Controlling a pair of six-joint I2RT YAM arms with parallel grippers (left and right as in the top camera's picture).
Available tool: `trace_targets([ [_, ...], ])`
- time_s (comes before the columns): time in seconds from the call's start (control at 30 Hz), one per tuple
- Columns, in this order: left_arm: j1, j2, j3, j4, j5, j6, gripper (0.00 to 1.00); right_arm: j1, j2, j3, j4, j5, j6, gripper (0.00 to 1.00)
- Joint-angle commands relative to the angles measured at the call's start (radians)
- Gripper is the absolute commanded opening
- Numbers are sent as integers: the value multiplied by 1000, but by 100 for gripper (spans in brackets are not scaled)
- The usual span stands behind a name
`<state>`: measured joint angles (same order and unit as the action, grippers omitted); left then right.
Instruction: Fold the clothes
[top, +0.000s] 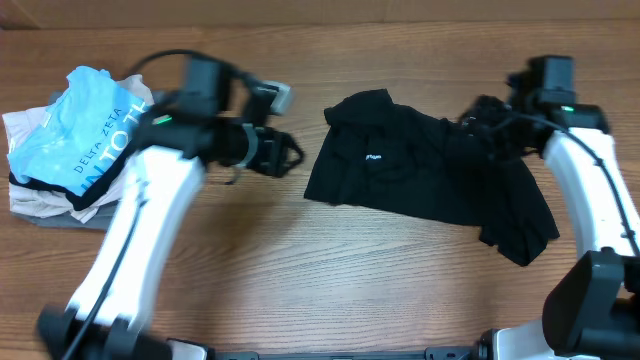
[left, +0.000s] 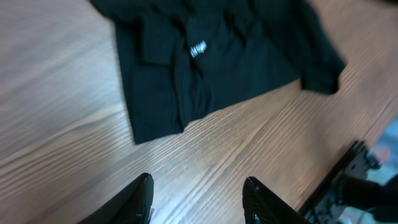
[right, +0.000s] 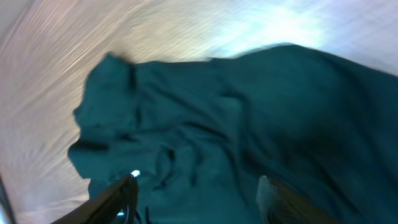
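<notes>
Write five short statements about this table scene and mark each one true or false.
1. The black shirt lies unfolded and rumpled on the wooden table. True.
2. The left hand grips the black shirt. False: its fingers stand apart over bare wood, short of the shirt's edge, with nothing between them.
3. The light-blue shirt with white lettering lies on top of other garments near the left arm. True.
4. The black shirt rests on the light-blue shirt. False: the two lie apart, with the left hand between them.
5. The right hand is over the black shirt with its fingers apart. True.
</notes>
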<state>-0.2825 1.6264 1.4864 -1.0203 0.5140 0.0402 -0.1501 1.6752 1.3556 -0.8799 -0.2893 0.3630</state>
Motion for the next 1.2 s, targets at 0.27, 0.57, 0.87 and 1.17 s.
trace_targets([
  [0.27, -132, 406, 14, 166, -53, -40, 51, -75, -13, 2, -72, -44, 37, 80],
  [0.57, -133, 558, 14, 134, -42, -40, 27, -24, 23, -104, 64, 57, 30, 82],
  [0.87, -119, 560, 14, 74, -79, -37, 4, 85, 131, -225, 244, 114, -49, 78],
  [1.17, -45, 559, 14, -26, -178, -53, 4, 112, 175, -237, 279, 546, 129, 31],
])
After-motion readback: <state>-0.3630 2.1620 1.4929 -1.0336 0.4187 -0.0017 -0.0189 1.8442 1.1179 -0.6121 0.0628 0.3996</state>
